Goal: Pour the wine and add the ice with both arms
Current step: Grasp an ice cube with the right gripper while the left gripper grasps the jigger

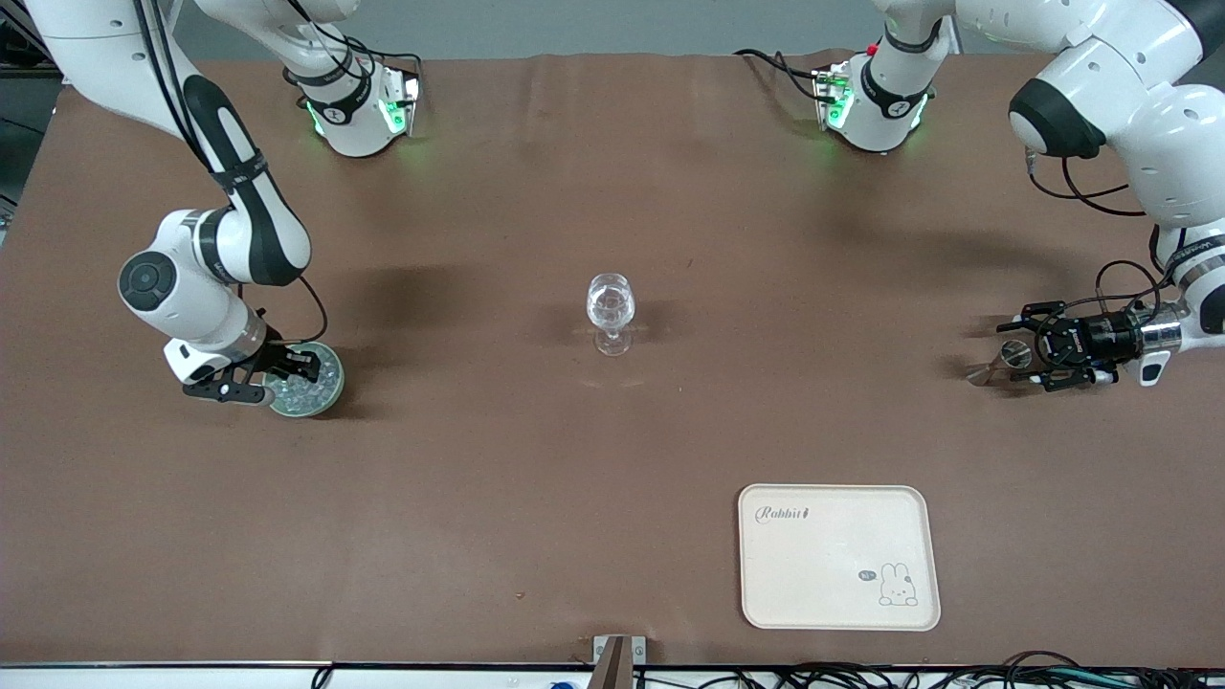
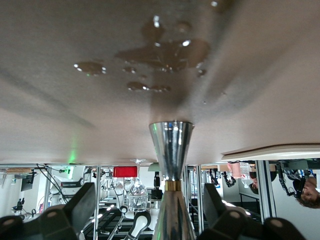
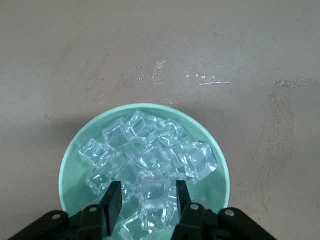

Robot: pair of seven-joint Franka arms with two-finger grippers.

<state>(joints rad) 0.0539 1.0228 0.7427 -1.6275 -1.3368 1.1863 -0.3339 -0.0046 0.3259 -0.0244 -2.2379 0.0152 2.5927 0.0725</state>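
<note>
The shiny metal jigger point(image 1: 1000, 364) stands on the table at the left arm's end. My left gripper point(image 1: 1014, 354) is open around it, one finger on each side with a gap on both. In the left wrist view the jigger point(image 2: 171, 150) rises between the fingers point(image 2: 82, 205). No liquid shows in it. The pale green dish point(image 1: 325, 394) holds several ice cubes point(image 3: 150, 155) at the right arm's end. My right gripper point(image 3: 147, 200) is half open low over the dish, astride one cube point(image 3: 154, 192). The clear stemmed glass point(image 1: 611, 311) stands mid-table.
A cream tray point(image 1: 837, 557) with a rabbit print lies near the front camera, toward the left arm's end. Wet drops point(image 2: 165, 52) lie on the brown table next to the jigger. The glass also shows small in the left wrist view point(image 2: 136, 192).
</note>
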